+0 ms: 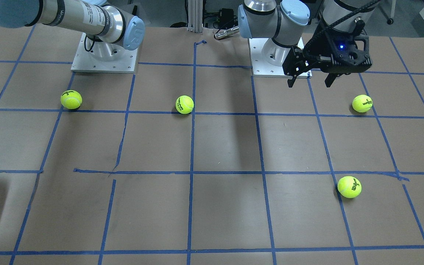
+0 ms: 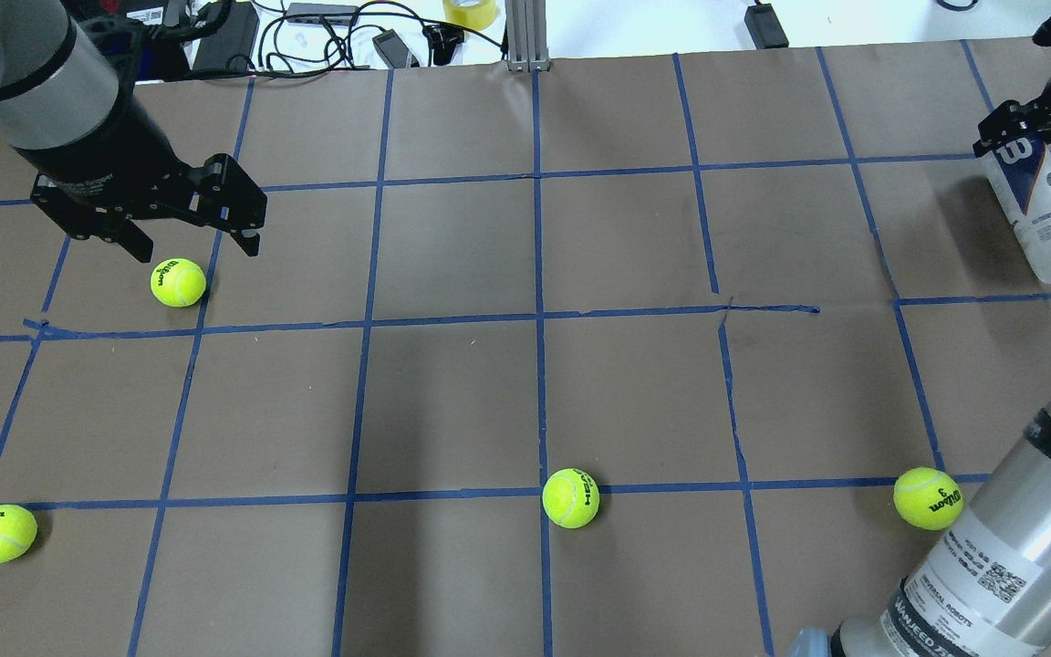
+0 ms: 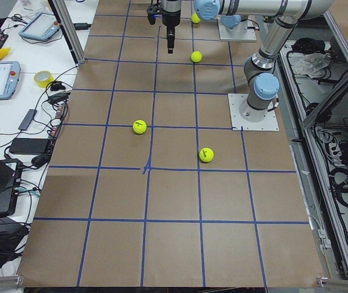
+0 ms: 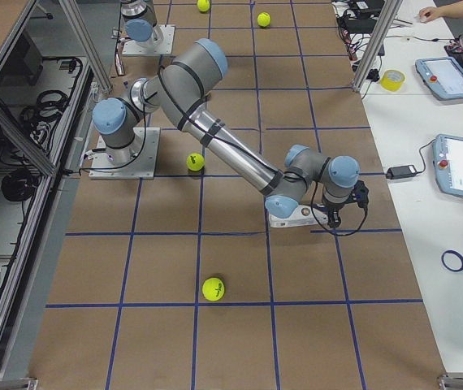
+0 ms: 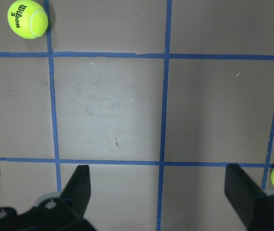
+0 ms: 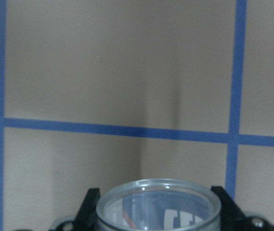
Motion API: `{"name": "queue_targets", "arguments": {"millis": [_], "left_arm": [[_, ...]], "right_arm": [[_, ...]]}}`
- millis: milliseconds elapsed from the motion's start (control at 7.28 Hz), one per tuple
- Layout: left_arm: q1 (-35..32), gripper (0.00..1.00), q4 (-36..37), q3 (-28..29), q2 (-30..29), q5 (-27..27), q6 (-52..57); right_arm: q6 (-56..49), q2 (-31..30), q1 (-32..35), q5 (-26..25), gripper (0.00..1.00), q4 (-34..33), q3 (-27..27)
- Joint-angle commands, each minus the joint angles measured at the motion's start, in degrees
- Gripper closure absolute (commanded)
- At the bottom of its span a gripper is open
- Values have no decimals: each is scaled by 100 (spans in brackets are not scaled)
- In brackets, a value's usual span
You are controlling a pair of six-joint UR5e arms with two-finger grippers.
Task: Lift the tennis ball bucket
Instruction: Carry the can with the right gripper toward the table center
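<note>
Can's look: a clear plastic cylindrical tennis-ball can (image 2: pixel 1041 214), long and slim. Its white label carries a dark-blue wedge with a white W near the top; fine print and a small round picture sit lower on the white part.
Can's mouth: in the right wrist view a round, clear rim shows at a slant, and bits of blue and red label print show through the wall.
Right hand: the right hand (image 6: pixel 157 196) is grasping the can, with one black finger (image 6: pixel 92 204) pressed against each side of the rim.
Can relative to the right hand: the top end sits between the fingers. The body stretches away crosswise to the hand — the wrist camera sees the mouth at a slant.
Where the can is: in the right hand, over the brown paper-covered surface (image 2: pixel 452 401) marked with a grid of blue tape (image 2: pixel 536 274).
Can's base: the pictures do not settle whether it touches the surface or hangs clear of it.
Left hand: the left hand (image 2: pixel 195 248) is released, its two black fingers spread wide with only bare surface between them. It hangs above the surface, well apart from the right hand, across the surface's width.
Balls: four yellow-green felt tennis balls lie scattered on the surface. The nearest one (image 2: pixel 928 498) is well apart from the right hand, and the other three lie farther off — toward the left hand's side.
</note>
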Motion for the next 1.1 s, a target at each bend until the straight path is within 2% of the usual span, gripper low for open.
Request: {"name": "queue_targets", "arguments": {"millis": [0, 137, 275, 687, 962], "left_arm": [[8, 0, 5, 0, 0, 0, 1], [60, 0, 23, 26, -9, -61, -34], [165, 0, 23, 87, 0, -27, 9], [254, 0, 32, 114, -9, -53, 19], [604, 0, 32, 141, -9, -79, 36]], "right_arm": [[-406, -648, 696, -594, 88, 1077, 16], [-538, -894, 1117, -756, 92, 1310, 51], [-592, -1088, 1574, -749, 87, 1347, 69], [-1117, -1318, 3015, -687, 91, 1391, 183], [-1635, -1275, 3684, -512, 93, 1295, 384]]}}
